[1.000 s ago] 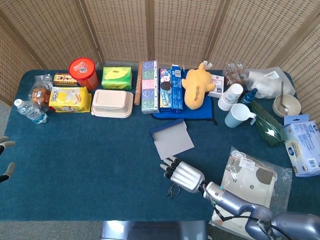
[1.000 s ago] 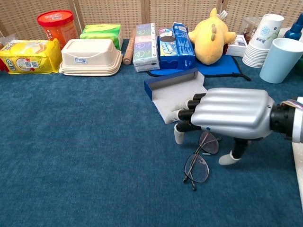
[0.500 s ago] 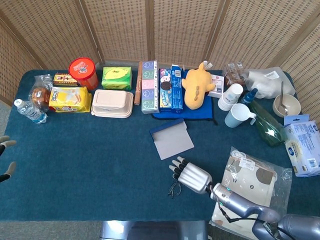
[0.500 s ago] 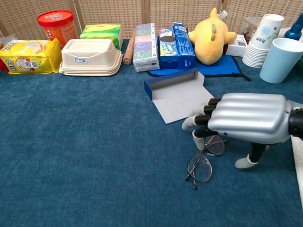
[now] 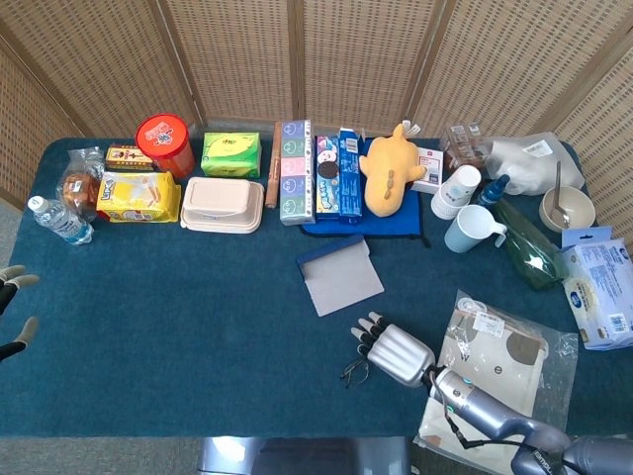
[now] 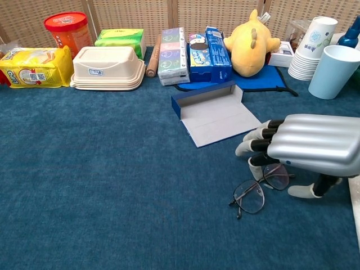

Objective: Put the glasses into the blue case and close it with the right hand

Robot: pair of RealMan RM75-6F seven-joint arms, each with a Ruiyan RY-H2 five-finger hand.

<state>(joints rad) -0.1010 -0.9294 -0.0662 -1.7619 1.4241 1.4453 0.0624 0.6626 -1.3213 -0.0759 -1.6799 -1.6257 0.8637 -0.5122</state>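
Nearest to me, my right hand [image 6: 315, 149] hovers palm-down over the glasses [image 6: 260, 188], its silver back level with the table [image 6: 101, 185]. Its fingers [image 6: 251, 147] are bent downward with the tips at the frame, and the thumb [image 6: 306, 191] is set on the cloth beside the far lens; I cannot tell whether it actually grips them. The glasses lie folded on the blue cloth, just in front of the blue case [image 6: 216, 112]. The case sits open a little further back, its pale grey inside showing. My left hand [image 5: 12, 307] shows only as fingertips at the table's left edge, so I cannot tell its state. Along the far edge stand a red tub [image 6: 67, 29], a yellow packet [image 6: 31, 66], a cream box [image 6: 108, 67] and a yellow plush toy [image 6: 250, 45]. Their labels are too small to read.
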